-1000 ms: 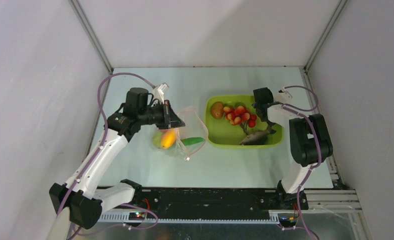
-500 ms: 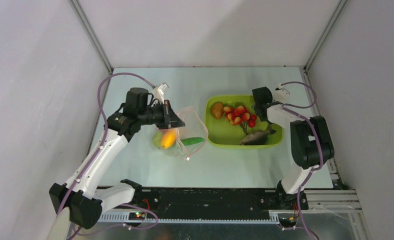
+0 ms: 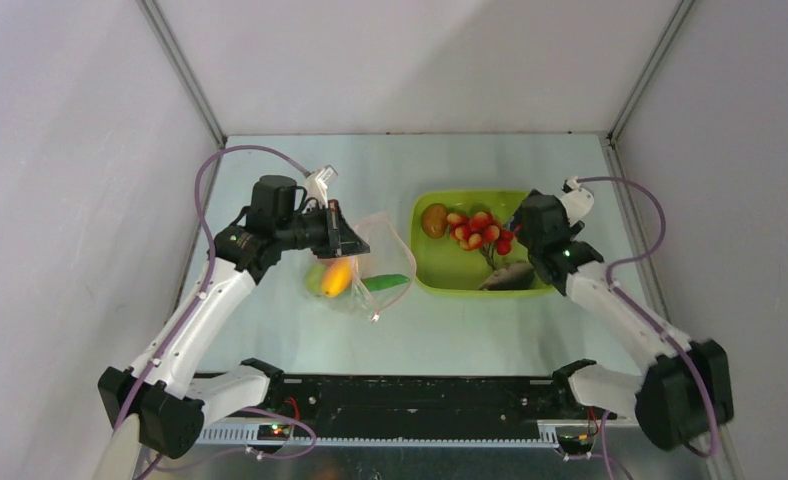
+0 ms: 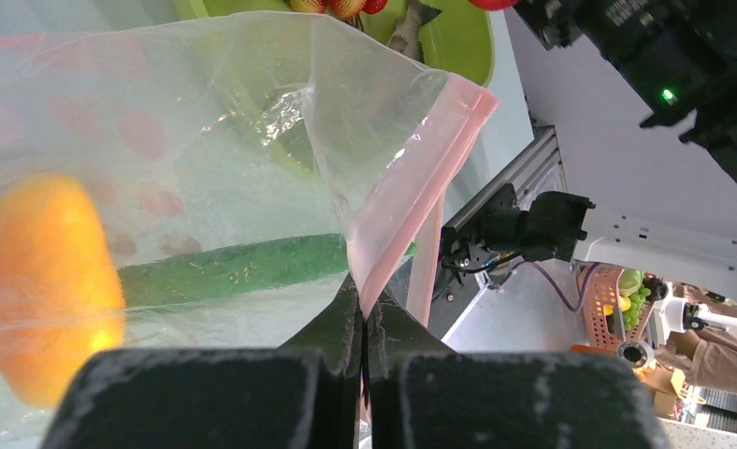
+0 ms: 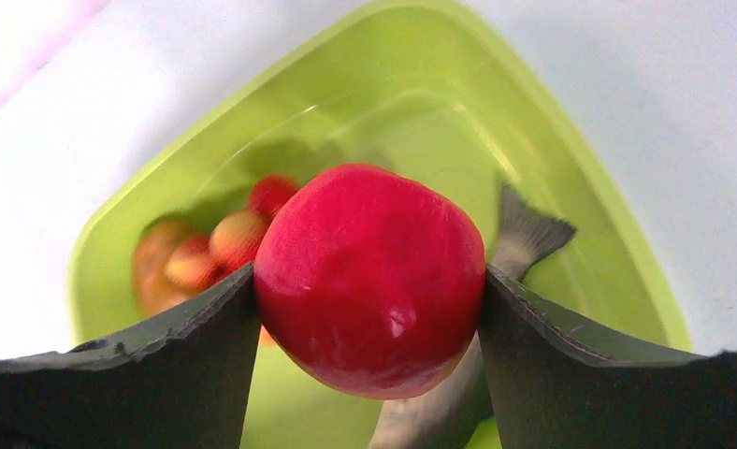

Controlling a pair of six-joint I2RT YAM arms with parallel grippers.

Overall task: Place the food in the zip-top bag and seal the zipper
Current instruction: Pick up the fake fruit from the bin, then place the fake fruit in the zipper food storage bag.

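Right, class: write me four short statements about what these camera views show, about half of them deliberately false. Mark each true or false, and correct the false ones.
1. The right jaws hold a red tomato above the tub. True.
2. The left jaws hang open, holding nothing. False: they are shut on the zip-top bag at its pinkish-red zipper.
3. An orange piece and a long green pod lie inside the bag. True.
4. The tub is empty. False: the green tub holds a brown kiwi, strawberries and a dark fish-shaped piece.
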